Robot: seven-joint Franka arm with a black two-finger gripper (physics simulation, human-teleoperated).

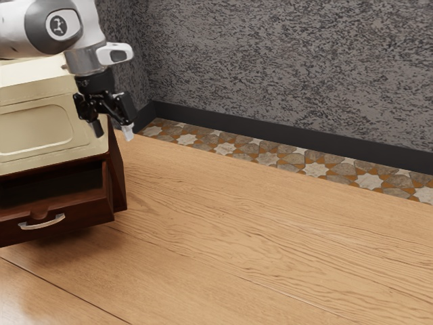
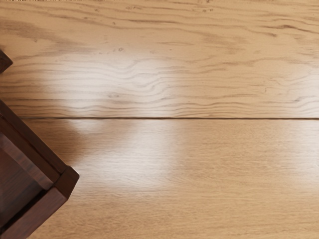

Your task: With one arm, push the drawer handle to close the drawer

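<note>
Tool (image 1: 114,131) is hanging near the cabinet (image 1: 37,130), jaws standing wide. Drawer (image 1: 88,210) is jutting open below, at the exterior view's left, its front carrying the handle (image 1: 44,224).

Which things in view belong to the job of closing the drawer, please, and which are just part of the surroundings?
For the job:
- open drawer
- curved handle
- cabinet
- pincer, open

Surroundings:
- wooden tabletop
- mottled wall
- dark skirting
- patterned tiles
</note>
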